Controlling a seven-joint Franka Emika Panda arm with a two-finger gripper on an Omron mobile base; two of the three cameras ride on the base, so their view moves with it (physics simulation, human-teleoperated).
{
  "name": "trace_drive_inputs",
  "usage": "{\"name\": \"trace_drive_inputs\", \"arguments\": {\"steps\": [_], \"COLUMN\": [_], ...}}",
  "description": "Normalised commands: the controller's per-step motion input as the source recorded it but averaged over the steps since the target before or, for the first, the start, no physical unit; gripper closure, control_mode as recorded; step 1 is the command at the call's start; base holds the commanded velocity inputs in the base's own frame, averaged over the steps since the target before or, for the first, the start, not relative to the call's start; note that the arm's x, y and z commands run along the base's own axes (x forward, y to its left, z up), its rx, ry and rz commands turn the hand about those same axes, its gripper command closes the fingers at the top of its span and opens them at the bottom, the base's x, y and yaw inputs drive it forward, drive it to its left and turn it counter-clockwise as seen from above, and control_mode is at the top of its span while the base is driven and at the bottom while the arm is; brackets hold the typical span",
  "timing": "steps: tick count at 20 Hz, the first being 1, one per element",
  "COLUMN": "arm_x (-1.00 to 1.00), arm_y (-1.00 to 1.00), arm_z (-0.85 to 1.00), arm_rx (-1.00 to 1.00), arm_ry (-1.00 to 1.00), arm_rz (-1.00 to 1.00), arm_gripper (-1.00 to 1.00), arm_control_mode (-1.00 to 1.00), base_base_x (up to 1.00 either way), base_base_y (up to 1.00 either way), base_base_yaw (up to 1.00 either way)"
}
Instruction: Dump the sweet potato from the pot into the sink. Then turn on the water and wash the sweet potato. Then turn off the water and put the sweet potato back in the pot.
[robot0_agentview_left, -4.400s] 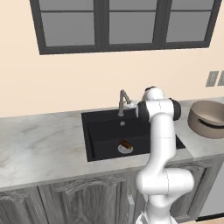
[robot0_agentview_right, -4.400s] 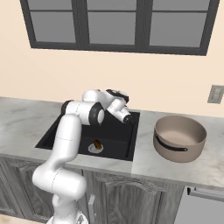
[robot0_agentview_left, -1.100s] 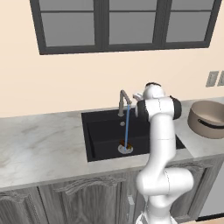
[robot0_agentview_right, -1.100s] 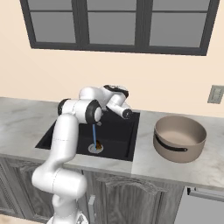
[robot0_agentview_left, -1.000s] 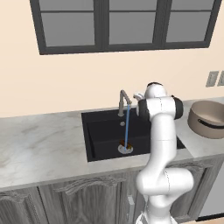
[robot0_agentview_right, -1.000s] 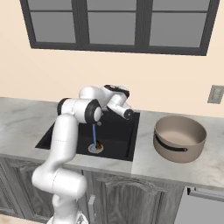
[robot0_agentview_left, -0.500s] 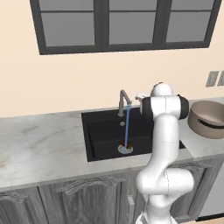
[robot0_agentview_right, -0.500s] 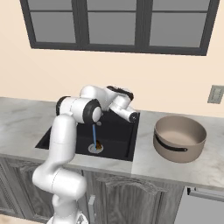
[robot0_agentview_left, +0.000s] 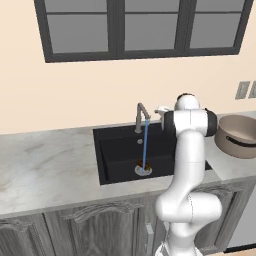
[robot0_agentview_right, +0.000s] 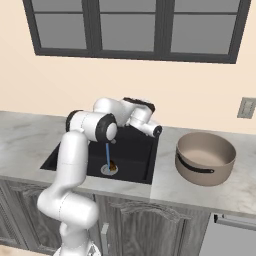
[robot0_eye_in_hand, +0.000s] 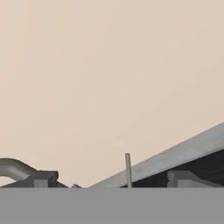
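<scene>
Water (robot0_agentview_left: 145, 147) runs in a thin blue stream from the grey faucet (robot0_agentview_left: 141, 115) into the black sink (robot0_agentview_left: 117, 150). It lands on the sweet potato (robot0_agentview_left: 142, 164), which lies at the silver drain. The same water (robot0_agentview_right: 107, 156) and sweet potato (robot0_agentview_right: 113, 164) appear in the right base view. My gripper (robot0_agentview_left: 161, 109) hovers open just right of the faucet top, aimed at the back wall. In the hand view its fingertips (robot0_eye_in_hand: 43, 177) stand wide apart, with the faucet's thin lever (robot0_eye_in_hand: 127, 168) upright between them and untouched. The tan pot (robot0_agentview_right: 205, 156) stands upright on the counter right of the sink.
Marble counter (robot0_agentview_left: 45, 170) runs on both sides of the sink. The beige wall and a dark-framed window (robot0_agentview_left: 125, 25) rise close behind the faucet. A wall outlet (robot0_agentview_right: 247, 107) sits above the pot. Cabinet fronts lie below the counter edge.
Water has started flowing since the earliest frames. Over the last second the hand has drawn slightly to the right of the faucet, still open. The sweet potato and pot have not moved.
</scene>
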Motion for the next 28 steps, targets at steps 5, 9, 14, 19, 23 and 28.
{"name": "trace_drive_inputs", "arguments": {"steps": [5, 9, 14, 19, 23, 28], "arm_x": [-0.1, 0.0, 0.0, 0.0, 0.0, 0.02], "arm_y": [0.18, 0.33, 0.25, 0.09, 0.04, 0.07], "arm_z": [0.01, 0.0, 0.0, 0.0, 0.0, 0.0], "arm_rx": [0.0, 0.0, 0.0, 0.0, 0.0, 0.01], "arm_ry": [0.04, 0.06, 0.01, 0.01, 0.01, 0.02], "arm_rz": [0.1, 0.08, 0.06, 0.04, 0.04, 0.05], "arm_gripper": [-1.0, -1.0, -1.0, -1.0, -1.0, -1.0], "arm_control_mode": [-1.0, -1.0, -1.0, -1.0, -1.0, -1.0], "base_base_x": [0.0, 0.0, 0.0, 0.0, 0.0, 0.0], "base_base_y": [0.0, 0.0, 0.0, 0.0, 0.0, 0.0], "base_base_yaw": [0.0, 0.0, 0.0, 0.0, 0.0, 0.0]}}
